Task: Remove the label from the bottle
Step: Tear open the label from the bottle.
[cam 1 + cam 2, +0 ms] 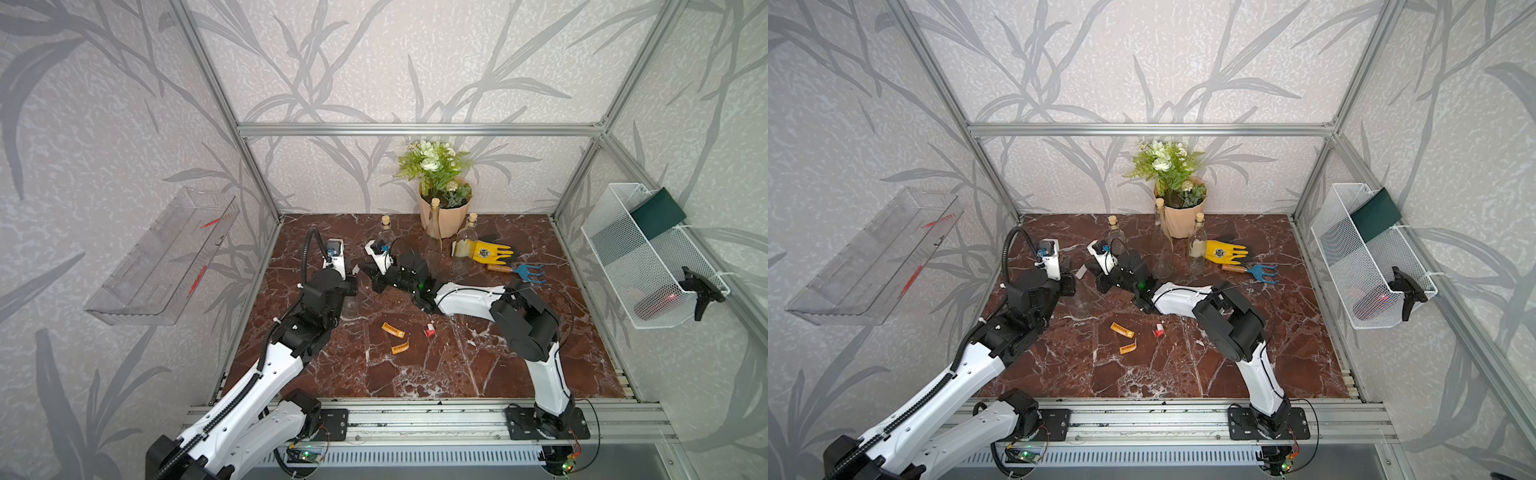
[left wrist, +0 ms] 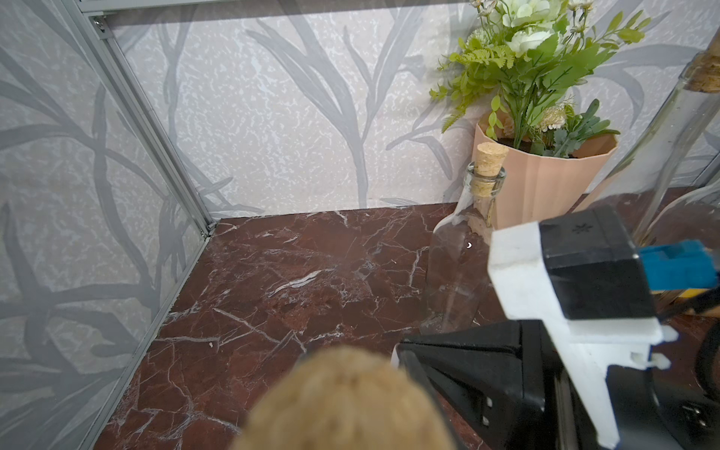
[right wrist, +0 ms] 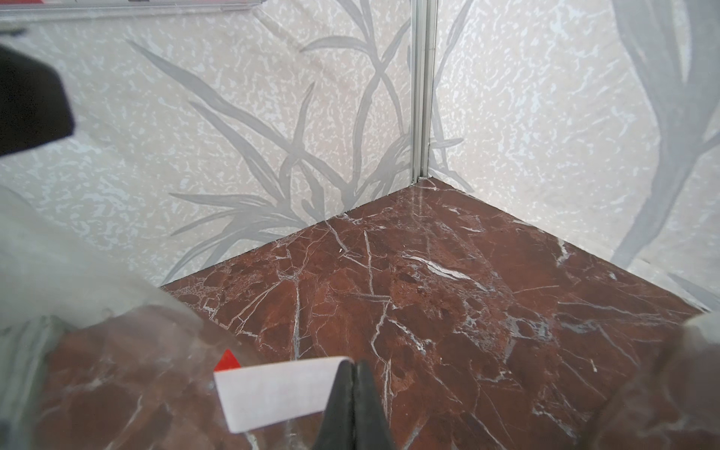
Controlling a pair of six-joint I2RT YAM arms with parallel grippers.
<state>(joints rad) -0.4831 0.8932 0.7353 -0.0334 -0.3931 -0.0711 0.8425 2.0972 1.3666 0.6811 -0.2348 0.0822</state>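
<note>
Plainly, the right gripper (image 3: 352, 374) is pinched tight on one end of a white label (image 3: 280, 393), and the strip reaches toward the clear glass bottle (image 1: 1082, 301). The left gripper (image 1: 1068, 286) is partly closed about that bottle's neck, just under its cork (image 2: 343, 397). Both work near the left edge of the counter (image 1: 415, 365). Bare marble lies open behind them toward the corner, and in front, where orange label scraps (image 1: 392, 329) lie. The bottle stands roughly upright, cork uppermost, with the label on the side facing the right arm.
</note>
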